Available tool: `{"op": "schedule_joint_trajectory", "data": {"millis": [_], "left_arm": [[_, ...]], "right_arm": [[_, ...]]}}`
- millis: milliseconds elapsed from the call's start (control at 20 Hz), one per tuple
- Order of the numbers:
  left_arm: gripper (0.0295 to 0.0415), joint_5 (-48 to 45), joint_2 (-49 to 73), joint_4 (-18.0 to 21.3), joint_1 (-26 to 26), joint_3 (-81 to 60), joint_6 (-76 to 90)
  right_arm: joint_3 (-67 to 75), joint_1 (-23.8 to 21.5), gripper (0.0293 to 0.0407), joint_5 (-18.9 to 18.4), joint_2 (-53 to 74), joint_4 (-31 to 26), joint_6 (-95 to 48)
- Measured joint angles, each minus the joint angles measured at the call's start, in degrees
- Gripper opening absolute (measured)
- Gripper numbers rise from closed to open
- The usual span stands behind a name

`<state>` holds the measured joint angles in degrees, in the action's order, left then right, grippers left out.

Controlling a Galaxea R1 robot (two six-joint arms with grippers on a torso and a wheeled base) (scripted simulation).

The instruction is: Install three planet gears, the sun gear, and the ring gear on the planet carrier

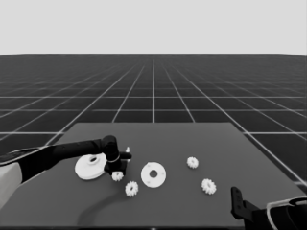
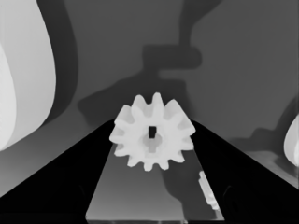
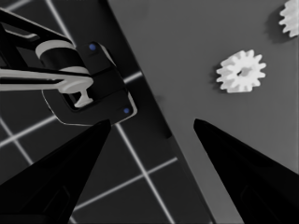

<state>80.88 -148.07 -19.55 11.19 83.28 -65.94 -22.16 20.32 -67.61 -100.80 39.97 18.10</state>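
Near the table's (image 1: 201, 139) left end, held a small toothed gear (image 2: 152, 136) in the left gripper, closed on it, one fingertip to each side of the teeth. Found that gear held up off the table, between the larger round part (image 1: 90, 166) and the smaller round part (image 1: 153, 175), closer to the larger. Could not tell planet from sun by looks. Saw a second gear (image 1: 131, 189) near the first, and a third gear (image 1: 192, 162) and fourth gear (image 1: 208, 186) well apart to the right. Judged the gear light, stiff and hard, probably slick. Best pinched squarely across its toothed rim on opposite sides, lest it twist or squirt free. Saw the right gripper (image 3: 152, 122) parked at the near right corner, spread and empty.
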Motion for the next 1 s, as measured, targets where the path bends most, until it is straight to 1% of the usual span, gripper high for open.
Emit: {"op": "schedule_joint_trajectory", "data": {"millis": [250,300,350,400,450,500,600,750,800,850,900,1000], "left_arm": [[0.0312,-0.1,-0.1,-0.1,0.2,0.1,0.0],[0.0312,5.4,3.2,7.2,-6.4,-8.8,-4.1],[0.0312,7.5,4.1,13.0,-13.8,-11.6,-5.6],[0.0312,8.5,4.1,16.8,-18.2,-11.6,-5.7],[0.0312,9.0,3.9,19.0,-20.8,-11.1,-5.4],[0.0312,9.3,3.7,20.3,-22.2,-10.6,-5.2],[0.0312,9.6,3.5,21.4,-23.4,-10.0,-4.8],[0.0312,9.8,3.4,21.9,-23.9,-9.7,-4.7],[0.0312,9.5,-2.9,22.1,-24.0,-11.5,-14.8],[0.0312,9.3,-9.7,22.2,-24.0,-11.1,-20.0],[0.0312,9.2,-14.0,22.3,-24.1,-9.6,-22.2],[0.0312,9.1,-18.0,22.3,-24.1,-7.4,-23.7]], "right_arm": [[0.0,0.0,0.0385,0.0,0.0,0.0,0.0],[0.0,0.0,0.0385,0.0,0.0,0.0,0.0],[0.0,0.0,0.0385,0.0,0.0,0.0,0.0],[0.0,0.0,0.0385,0.0,0.0,0.0,0.0],[0.0,0.0,0.0385,0.0,0.0,0.0,0.0],[0.0,0.0,0.0385,0.0,0.0,0.0,0.0],[0.0,0.0,0.0385,0.0,0.0,0.0,0.0],[0.0,0.0,0.0385,0.0,0.0,0.0,0.0],[0.0,0.0,0.0385,0.0,0.0,0.0,0.0],[0.0,0.0,0.0385,0.0,0.0,0.0,0.0],[0.0,0.0,0.0385,0.0,0.0,0.0,0.0],[0.0,0.0,0.0385,0.0,0.0,0.0,0.0]]}}
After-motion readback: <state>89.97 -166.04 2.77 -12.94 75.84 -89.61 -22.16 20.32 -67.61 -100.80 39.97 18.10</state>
